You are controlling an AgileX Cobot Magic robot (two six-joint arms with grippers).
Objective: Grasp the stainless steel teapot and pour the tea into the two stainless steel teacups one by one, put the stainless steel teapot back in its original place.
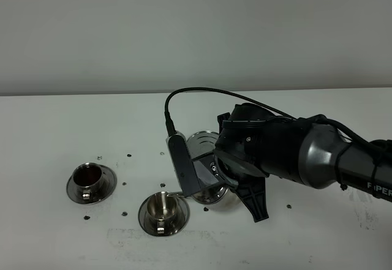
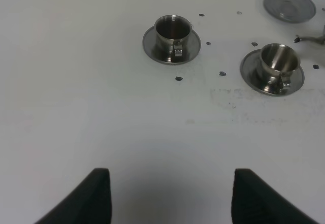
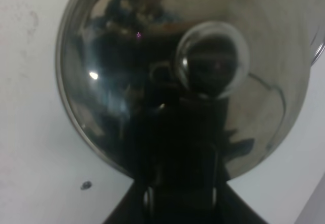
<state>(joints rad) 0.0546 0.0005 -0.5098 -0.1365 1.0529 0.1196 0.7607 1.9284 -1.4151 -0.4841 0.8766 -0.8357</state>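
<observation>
My right gripper (image 1: 209, 176) is shut on the stainless steel teapot (image 1: 215, 195), which is tipped with its thin spout (image 1: 174, 191) toward the nearer teacup (image 1: 163, 210). That cup looks bare inside, and no stream shows. The other teacup (image 1: 90, 182), further left, holds dark liquid. Both cups sit on saucers and also show in the left wrist view, one teacup (image 2: 173, 31) and the other teacup (image 2: 278, 63). The flat steel disc (image 1: 202, 140) lies behind the teapot. In the right wrist view the teapot's lid (image 3: 127, 82) and knob (image 3: 213, 59) fill the picture. My left gripper (image 2: 170, 199) hangs open over bare table.
Small dark specks (image 1: 129, 155) lie scattered on the white table (image 1: 55, 129) around the cups. The right arm (image 1: 318, 157) reaches in from the right across the middle. A black cable (image 1: 184, 92) loops above the wrist.
</observation>
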